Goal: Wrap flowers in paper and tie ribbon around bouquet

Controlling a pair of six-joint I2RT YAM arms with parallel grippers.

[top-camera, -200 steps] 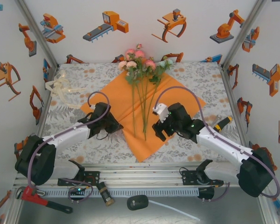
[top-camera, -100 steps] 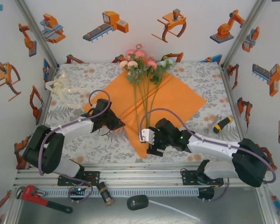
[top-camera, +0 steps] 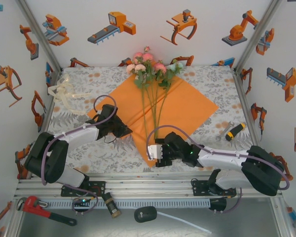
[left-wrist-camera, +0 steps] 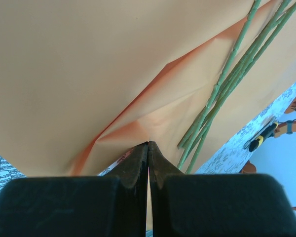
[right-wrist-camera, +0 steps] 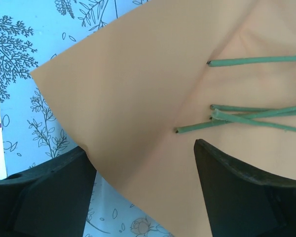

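White walls [top-camera: 153,44] printed with orange robot drawings close in a table [top-camera: 89,148] covered by a grey floral cloth. The paper [top-camera: 187,106], a broad orange sheet, lies in the middle of the table turned like a diamond, one corner pointing at the near edge.

The left gripper [top-camera: 126,131] sits at the sheet's left edge. Its jaws are pressed together on the paper, which puckers and lifts in creases from the fingertips in the left wrist view. The right gripper [top-camera: 159,158] is low at the near corner with its jaws spread wide. The sheet's edge beside that corner runs between them, gripped by neither finger.

The flowers [top-camera: 148,66] rest on the paper. The pink and cream heads are at its far corner, and the stems [right-wrist-camera: 246,116] run down the sheet and end just beyond the right gripper.

The ribbon [top-camera: 64,94] is heaped at the far left of the table, its tail reaching nearly to the paper. A yellow-and-black screwdriver [top-camera: 235,131] lies on the cloth to the right.
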